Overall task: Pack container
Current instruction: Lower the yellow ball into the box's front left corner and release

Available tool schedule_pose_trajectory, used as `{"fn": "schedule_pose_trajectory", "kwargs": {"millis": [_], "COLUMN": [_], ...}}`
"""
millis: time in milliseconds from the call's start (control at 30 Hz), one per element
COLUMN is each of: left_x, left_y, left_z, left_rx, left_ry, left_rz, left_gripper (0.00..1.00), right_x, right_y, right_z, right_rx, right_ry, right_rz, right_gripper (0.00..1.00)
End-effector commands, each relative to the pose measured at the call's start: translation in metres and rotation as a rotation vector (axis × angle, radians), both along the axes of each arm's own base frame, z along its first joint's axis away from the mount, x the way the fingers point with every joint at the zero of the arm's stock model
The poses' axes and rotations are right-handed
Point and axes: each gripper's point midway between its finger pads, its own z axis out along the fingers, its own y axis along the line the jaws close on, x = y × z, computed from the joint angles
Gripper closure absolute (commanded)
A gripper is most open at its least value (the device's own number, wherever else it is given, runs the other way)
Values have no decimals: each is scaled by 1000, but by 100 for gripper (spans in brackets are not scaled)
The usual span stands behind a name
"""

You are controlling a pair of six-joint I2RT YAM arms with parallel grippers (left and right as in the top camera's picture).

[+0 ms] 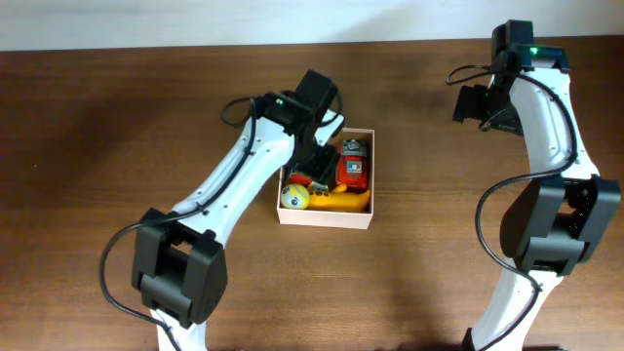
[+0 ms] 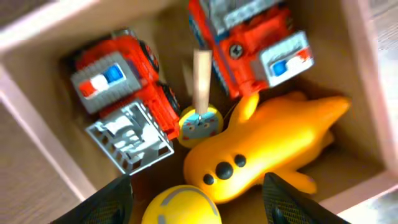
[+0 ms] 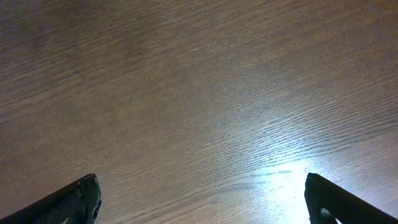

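The square container (image 1: 325, 220), no side longer, sits directly below the parted left fingers (image 2: 112, 202); right fingers (image 3: 74, 199) gape over the desk (image 3: 199, 93).

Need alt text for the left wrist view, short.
Looking down into the container, packed with two red toy fire trucks, a yellow toy plane, a yellow ball and a small spinning top. The left gripper's open jaws frame the bottom edge.
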Motion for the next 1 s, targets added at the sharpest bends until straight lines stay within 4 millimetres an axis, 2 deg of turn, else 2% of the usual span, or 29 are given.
{"fn": "schedule_pose_trajectory", "kwargs": {"millis": [0, 100, 233, 433, 533, 667, 967], "left_x": [6, -2, -22, -50, -50, -45, -50], "left_y": [0, 4, 16, 32, 33, 29, 32], "left_z": [13, 18, 19, 17, 17, 15, -14], "left_rx": [-1, 17, 65, 130, 130, 120, 163], "left_ry": [-25, 7, 89, 203, 205, 187, 259], "left_rz": [-13, -14, -14, -14, -14, -15, -30], "left_gripper": [33, 33, 35, 44, 48, 48, 53], "right_x": [0, 0, 0, 0, 0, 0, 0], "right_y": [-1, -1, -1, -1, -1, -1, -1], "right_z": [1, 1, 1, 1, 1, 1, 1], "right_rx": [-7, -7, -7, -7, -7, -7, -7], "right_ry": [-1, -1, -1, -1, -1, -1, -1], "right_rz": [1, 1, 1, 1, 1, 1, 1], "right_gripper": [1, 1, 1, 1, 1, 1, 1]}}
